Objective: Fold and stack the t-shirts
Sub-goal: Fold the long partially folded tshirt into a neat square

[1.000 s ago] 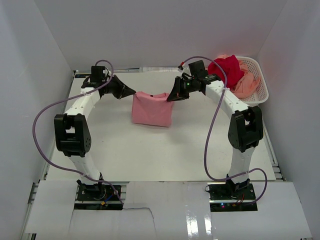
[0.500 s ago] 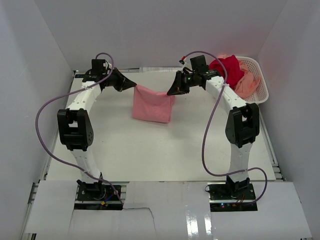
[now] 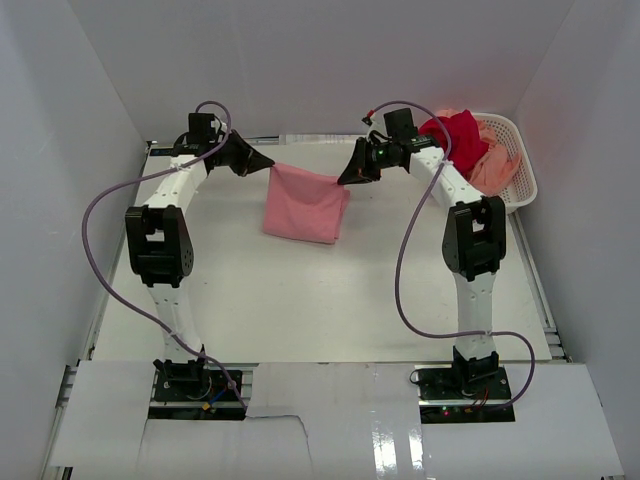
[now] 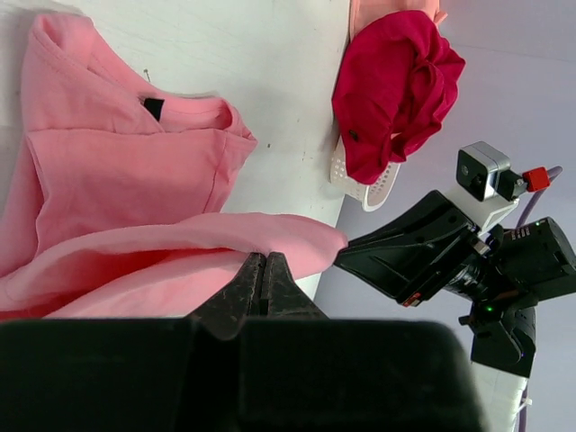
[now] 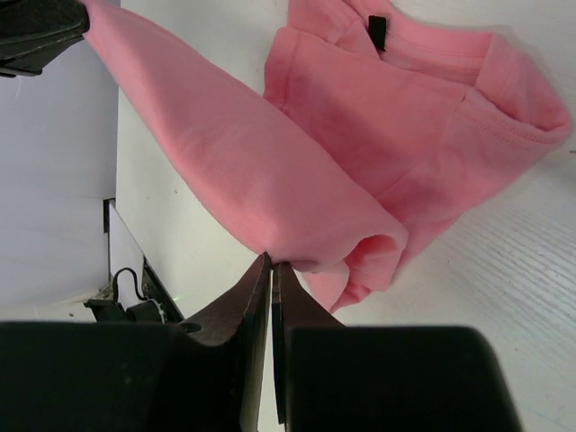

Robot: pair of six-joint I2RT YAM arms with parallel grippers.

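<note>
- Table (image 3: 300, 300) fills my overhead view, white, with both arms reaching toward its far side.
- Pink t-shirt (image 3: 303, 205) hangs between the two grippers at the far middle of the table. Its upper edge is stretched in the air from one gripper to the other, and its lower part rests folded on the surface.
- White lattice basket (image 3: 530, 182) sits at the far right corner, well apart from the pink shirt.
- Deep red t-shirt (image 3: 455, 135) is bunched over the basket's left rim, spilling out toward the right arm.
- Peach-salmon t-shirt (image 3: 490, 172) lies crumpled inside the basket, beside and partly under the red one.
- Left gripper (image 4: 264, 263): I see its fingers pressed together on the left end of the pink shirt's raised edge, cloth pinched between them.
- Right gripper (image 5: 270, 263): its fingers are clamped tight on the right end of that edge, with a fold of cloth bulging just past the tips.
- Black neck label (image 4: 154, 109) shows inside the collar, on the part lying flat on the table.
</note>
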